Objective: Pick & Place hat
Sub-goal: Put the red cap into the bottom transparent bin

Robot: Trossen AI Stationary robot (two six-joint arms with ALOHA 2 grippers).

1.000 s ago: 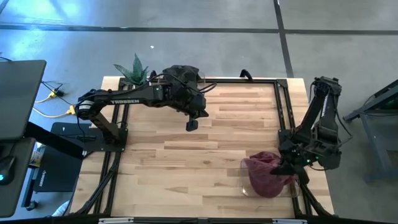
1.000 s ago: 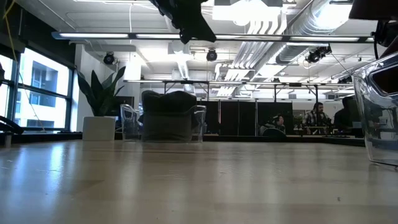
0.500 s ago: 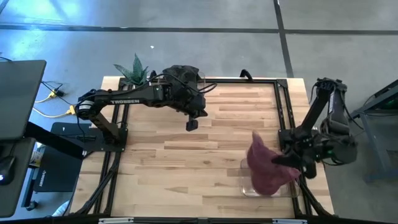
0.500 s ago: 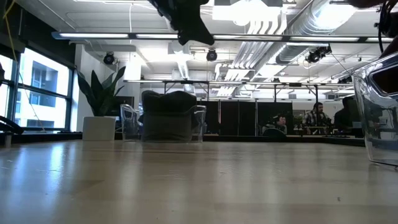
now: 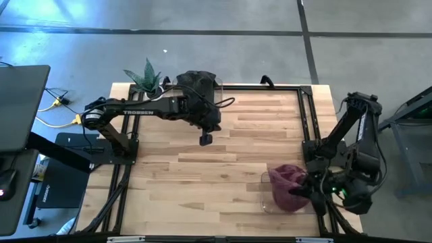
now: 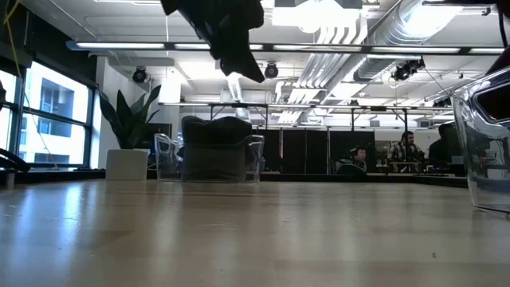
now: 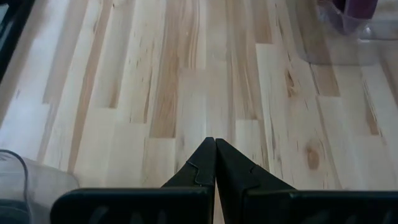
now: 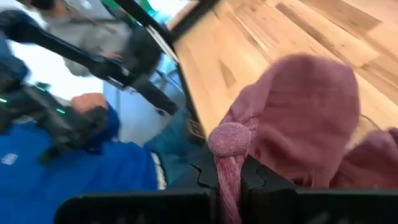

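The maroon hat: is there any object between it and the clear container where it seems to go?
Nothing visible stands in the way. The right pincer is shut on the maroon hat, which hangs partly inside the clear container at the table's near right corner. The left pincer is shut and empty, far off over the table's middle.

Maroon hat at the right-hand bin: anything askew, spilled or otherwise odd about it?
Nothing spilled or damaged. The maroon hat hangs bunched over the clear bin at the table's near right corner, not lying flat in it, because the right claw is shut on its fabric. The left claw is shut, empty, above bare table.
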